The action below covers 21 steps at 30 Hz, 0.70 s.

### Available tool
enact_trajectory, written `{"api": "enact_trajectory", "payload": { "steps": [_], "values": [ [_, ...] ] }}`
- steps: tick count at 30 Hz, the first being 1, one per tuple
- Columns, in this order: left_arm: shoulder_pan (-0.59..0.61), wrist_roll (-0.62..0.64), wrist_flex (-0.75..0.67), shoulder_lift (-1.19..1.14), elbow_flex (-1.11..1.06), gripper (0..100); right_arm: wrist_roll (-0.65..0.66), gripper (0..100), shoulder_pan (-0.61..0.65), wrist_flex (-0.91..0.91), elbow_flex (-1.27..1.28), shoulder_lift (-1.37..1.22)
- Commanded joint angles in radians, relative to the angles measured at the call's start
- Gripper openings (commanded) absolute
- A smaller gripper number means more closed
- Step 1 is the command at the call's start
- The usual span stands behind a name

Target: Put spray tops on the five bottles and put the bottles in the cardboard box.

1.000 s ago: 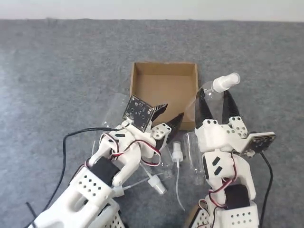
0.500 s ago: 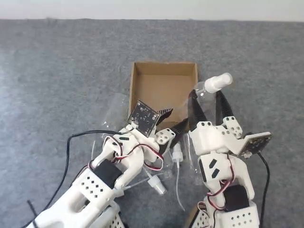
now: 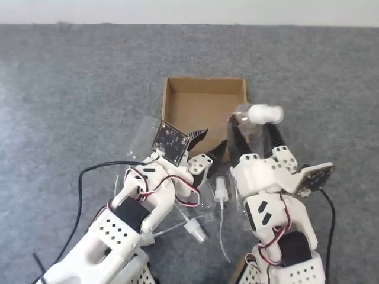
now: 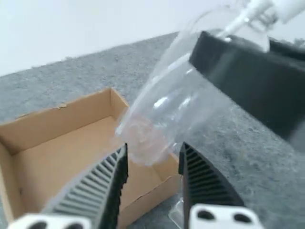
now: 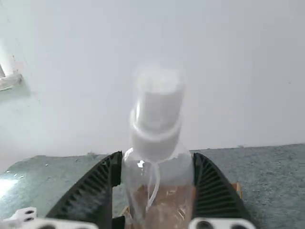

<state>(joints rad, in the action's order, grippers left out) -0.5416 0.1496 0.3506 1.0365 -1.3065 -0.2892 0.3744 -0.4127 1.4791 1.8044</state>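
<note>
High: right gripper (image 3: 253, 129) is clamped on a clear bottle (image 3: 250, 118) with a white spray top (image 3: 265, 112) fitted. The bottle is tilted over the right wall of the cardboard box (image 3: 204, 80). Left gripper (image 3: 208, 142) is released and empty at the box's near wall. Loose spray head (image 3: 221, 190) lies on the carpet (image 3: 71, 89) between the arms.
Left wrist: jaws apart, bottle base hangs over the box corner, off the floor.
Right wrist: both fingers press the bottle's shoulders, spray top points away.
</note>
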Motion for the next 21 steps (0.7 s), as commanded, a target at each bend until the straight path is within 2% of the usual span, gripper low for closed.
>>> {"api": "enact_trajectory", "payload": {
  "steps": [1,7,15,21],
  "values": [
    [0.006,-0.005,-0.038,0.017,0.018,16,-0.011,8.0,0.053,-0.068,-0.098,0.013],
    [0.034,-0.005,-0.037,0.025,0.018,16,-0.011,8.0,0.045,-0.067,-0.091,0.013],
    [0.043,-0.005,-0.032,0.028,0.019,16,-0.011,8.0,-0.085,-0.065,-0.087,0.012],
    [0.143,-0.003,-0.002,0.028,0.054,16,-0.006,8.0,-0.09,-0.065,-0.061,0.01]
  ]
}}
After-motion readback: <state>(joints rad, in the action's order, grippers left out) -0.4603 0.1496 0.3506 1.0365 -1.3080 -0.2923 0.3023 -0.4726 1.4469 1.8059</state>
